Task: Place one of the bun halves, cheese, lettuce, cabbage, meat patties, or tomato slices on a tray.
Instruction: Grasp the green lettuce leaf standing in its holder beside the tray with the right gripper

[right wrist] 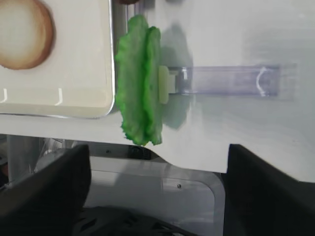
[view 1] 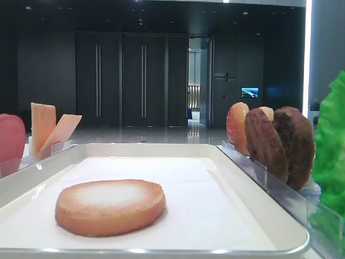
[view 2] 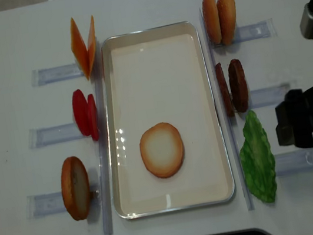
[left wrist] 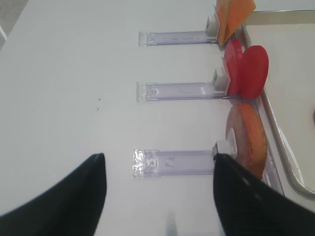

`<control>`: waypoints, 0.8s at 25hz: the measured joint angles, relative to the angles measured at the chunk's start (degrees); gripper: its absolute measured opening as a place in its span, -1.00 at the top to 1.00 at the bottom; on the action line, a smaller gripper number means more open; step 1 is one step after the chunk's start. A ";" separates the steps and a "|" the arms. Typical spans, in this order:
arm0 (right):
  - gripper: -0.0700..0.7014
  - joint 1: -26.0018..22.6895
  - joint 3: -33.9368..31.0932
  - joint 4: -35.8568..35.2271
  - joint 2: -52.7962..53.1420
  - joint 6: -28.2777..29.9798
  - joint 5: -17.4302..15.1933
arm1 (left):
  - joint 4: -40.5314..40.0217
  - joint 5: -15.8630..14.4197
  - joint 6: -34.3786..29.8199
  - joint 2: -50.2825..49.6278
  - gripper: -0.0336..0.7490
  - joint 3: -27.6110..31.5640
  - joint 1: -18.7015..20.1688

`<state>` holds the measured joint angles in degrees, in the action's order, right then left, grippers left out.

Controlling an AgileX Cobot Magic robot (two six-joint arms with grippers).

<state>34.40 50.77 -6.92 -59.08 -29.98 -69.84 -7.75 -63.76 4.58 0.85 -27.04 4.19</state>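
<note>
One bun half [view 2: 161,150] is laid flat in the tray [view 2: 150,33]. Both the left gripper [left wrist: 160,196] and right gripper [right wrist: 157,189] are held wide apart, empty.

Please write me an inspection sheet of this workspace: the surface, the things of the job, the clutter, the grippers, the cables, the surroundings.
Surface: white table, no spills seen.
Job's things: one bun half lies flat, pale face up, in the white tray. Left of the tray stand cheese, tomato slices and another bun half in clear holders. To the right stand two bun halves, meat patties and lettuce.
Clutter: nothing seen.
Grippers: left gripper open, holding nothing; right gripper open, holding nothing, its fingers short of the lettuce.
Cables: nothing seen.
Surroundings: dark hall with tall doors and a small lit screen.
</note>
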 joint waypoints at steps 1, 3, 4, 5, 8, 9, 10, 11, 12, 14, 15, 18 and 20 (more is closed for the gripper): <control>-0.58 1.24 0.00 0.08 -0.90 -0.87 0.48 | 0.00 0.00 0.00 0.00 -0.38 0.00 0.00; -0.58 3.94 0.00 0.08 -2.50 -2.51 1.72 | 0.00 0.00 0.00 0.00 -0.36 0.00 0.00; -0.58 4.97 0.00 0.08 -3.27 -3.17 2.49 | 0.00 0.00 0.00 0.00 -0.34 0.00 0.00; -0.58 6.10 0.00 0.08 -3.88 -3.70 3.13 | 0.00 0.00 0.00 0.00 -0.32 0.00 0.00; -0.58 8.68 0.47 0.35 -5.94 -5.12 4.57 | 0.00 0.00 0.00 0.00 -0.24 0.00 0.00; -0.58 9.46 0.95 0.67 -6.52 -5.36 4.97 | 0.00 0.00 0.00 0.00 -0.21 0.00 0.00; -0.58 10.08 1.35 1.27 -7.08 -5.68 5.26 | 0.00 0.00 0.00 0.00 -0.18 0.00 0.00; -0.58 10.77 1.84 2.03 -7.83 -6.28 5.61 | 0.00 0.00 0.00 0.00 -0.16 0.00 0.00; -0.58 11.35 2.21 2.69 -8.40 -6.61 5.77 | 0.00 0.00 0.00 0.00 -0.13 0.00 0.00; -0.58 11.86 2.40 3.83 -9.89 -7.09 6.01 | 0.00 0.00 0.00 0.00 -0.09 0.00 0.00; -0.58 11.86 2.44 4.24 -10.56 -7.14 6.06 | 0.00 0.00 0.00 0.00 -0.08 0.00 0.00; -0.58 11.86 2.44 5.95 -12.73 -7.27 6.16 | 0.00 0.00 0.00 0.00 -0.06 0.00 0.00; -0.58 11.86 2.44 6.92 -13.56 -7.38 6.64 | 0.00 0.00 0.00 0.00 -0.06 0.00 0.00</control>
<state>46.26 53.21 0.00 -72.64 -37.36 -63.20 -7.75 -63.76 4.58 0.85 -27.04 4.19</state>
